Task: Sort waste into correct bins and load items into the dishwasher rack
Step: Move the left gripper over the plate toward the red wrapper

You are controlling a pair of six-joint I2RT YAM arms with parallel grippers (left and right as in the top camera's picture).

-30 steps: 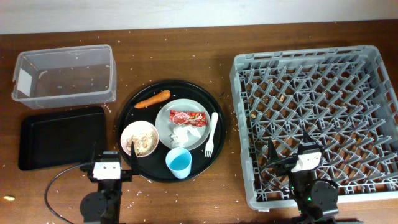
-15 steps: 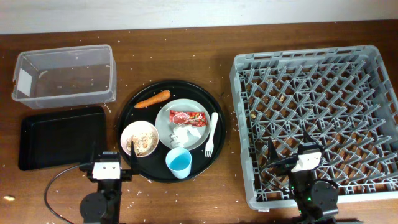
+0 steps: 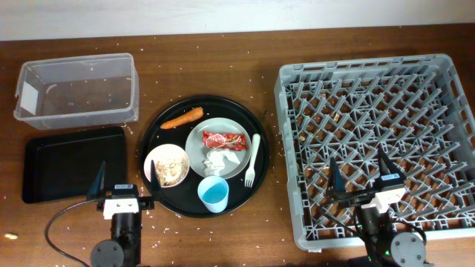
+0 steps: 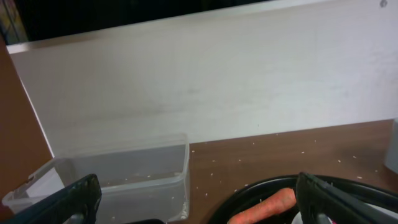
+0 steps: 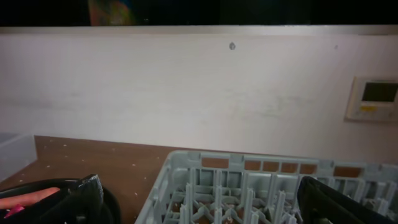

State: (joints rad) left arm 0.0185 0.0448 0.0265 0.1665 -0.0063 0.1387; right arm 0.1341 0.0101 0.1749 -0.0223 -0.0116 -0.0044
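On the large round black tray, the white plate (image 3: pixel 200 141) holds the red wrapper (image 3: pixel 224 139) and the crumpled tissue (image 3: pixel 216 159). The carrot (image 3: pixel 182 118) lies behind it, also seen in the left wrist view (image 4: pixel 264 205). The small bowl (image 3: pixel 167 165) holds rice scraps. The blue cup (image 3: pixel 214 194) and the white fork (image 3: pixel 252 159) lie beside the plate. The clear box (image 3: pixel 74 90) and the shallow black tray (image 3: pixel 70 163) are at the left, the grey rack (image 3: pixel 375 133) at the right. My left gripper (image 3: pixel 125 182) is open, empty, near the bowl. My right gripper (image 3: pixel 360 176) is open over the rack's front edge.
The round black tray (image 3: pixel 167 126) sits between the bins and the rack. Rice grains are scattered over the wooden table and inside the rack. A white wall stands behind the table. The left arm's cable loops at the front left.
Both grippers have stayed wide open. Both wrists have risen slightly. The objects have not moved.
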